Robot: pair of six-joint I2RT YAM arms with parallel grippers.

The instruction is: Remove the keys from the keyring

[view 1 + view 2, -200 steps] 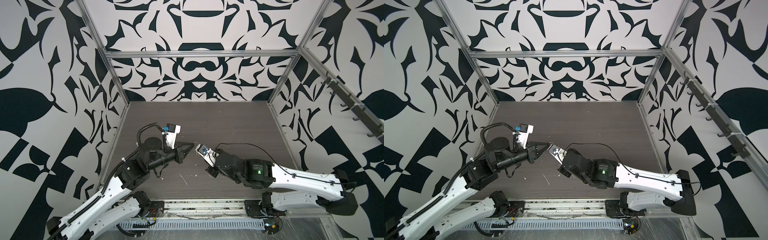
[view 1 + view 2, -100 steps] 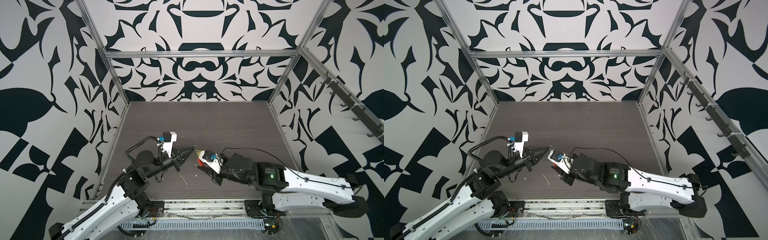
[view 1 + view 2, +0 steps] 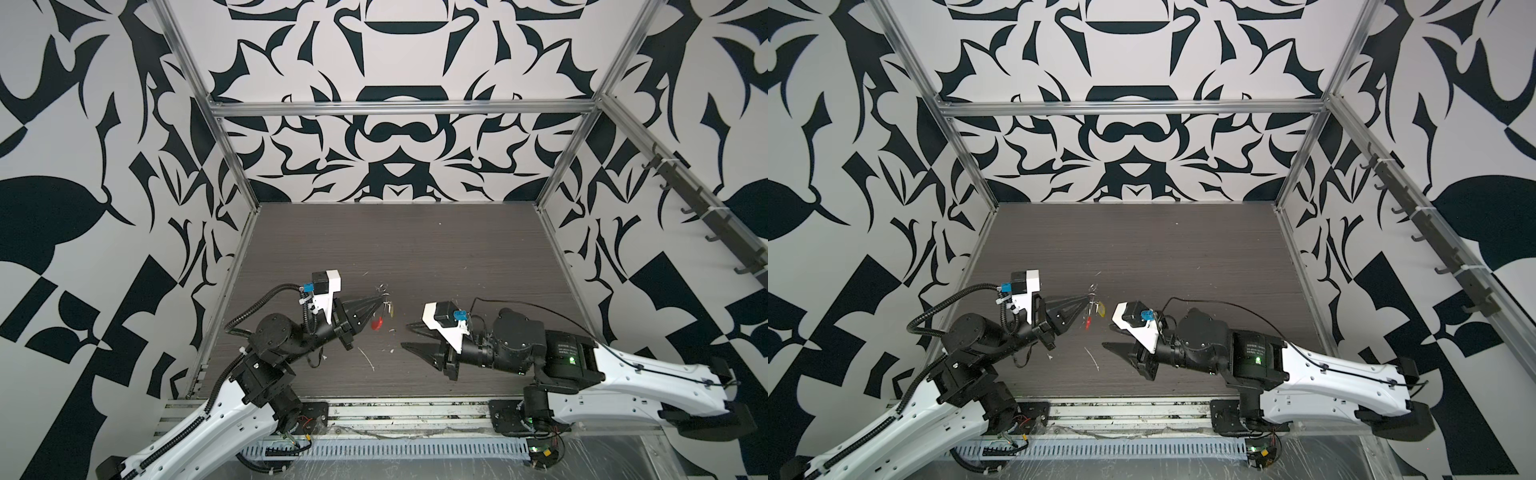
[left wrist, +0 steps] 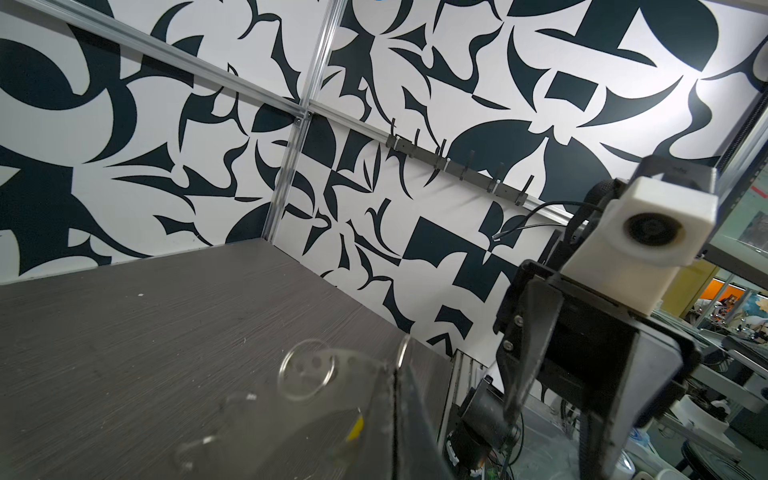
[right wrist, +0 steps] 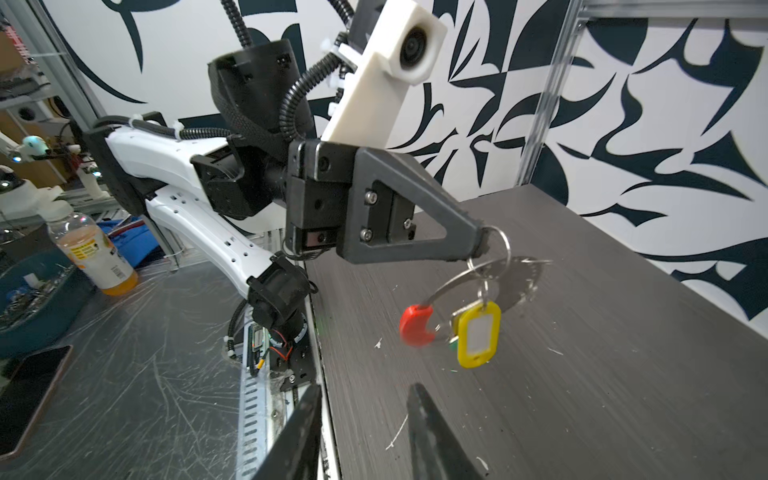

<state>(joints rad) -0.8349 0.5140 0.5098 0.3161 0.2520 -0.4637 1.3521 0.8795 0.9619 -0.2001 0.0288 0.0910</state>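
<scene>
1. Two grippers are faced toward each other above the table (image 3: 415, 257). The left gripper (image 5: 484, 245) is seen clamped shut on the metal of the keyring (image 5: 521, 286), so the hoop is hung clear of the surface.
2. The keyring is thereby presented in the air between the arms, with its red sleeve (image 5: 415, 326) at the low end, probably so that the tags can be reached from the side.
3. The yellow key (image 5: 478, 334) is hung from the hoop by its small loop. Only a sliver of the green key (image 5: 452, 345) is shown behind it.
4. The right gripper (image 5: 365, 388) is held with jaws apart and nothing between them, near the keys but not touching them, and pointed toward them.
5. Neither key is judged to be removed yet. A grasp on a tag is judged to be needed next, and it could be spoiled if the hoop swings.
</scene>
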